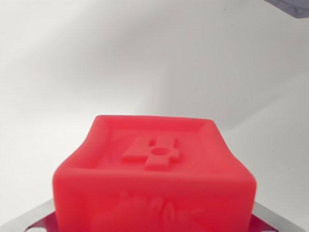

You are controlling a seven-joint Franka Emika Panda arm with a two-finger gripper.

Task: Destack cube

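1. Metal of my gripper (154, 227) shows only as two grey slivers at 7 and 5 o'clock along the bottom edge, either side of the red cube (154, 179). I cannot tell whether my fingers are spread around it or pinching it; the tips are hidden behind the block.
2. Red cube fills the lower middle of my wrist view, its top face toward me with a raised emblem and a lip round the edge; a relief pattern marks the near side.
3. Beyond it, from 9 through 12 to 3 o'clock, lies a plain white surface (145, 58) with soft shadows. A dark grey corner (292, 7) pokes in at 1 o'clock; what it belongs to I can't say.
4. Risk, as I judge it: if my hold is shallow or off-centre, the cube could twist or slip when I move.
5. Hidden: whatever the cube stands on, any block beneath it, and the cube's lower edge, which is cut off. The near face is blurred.
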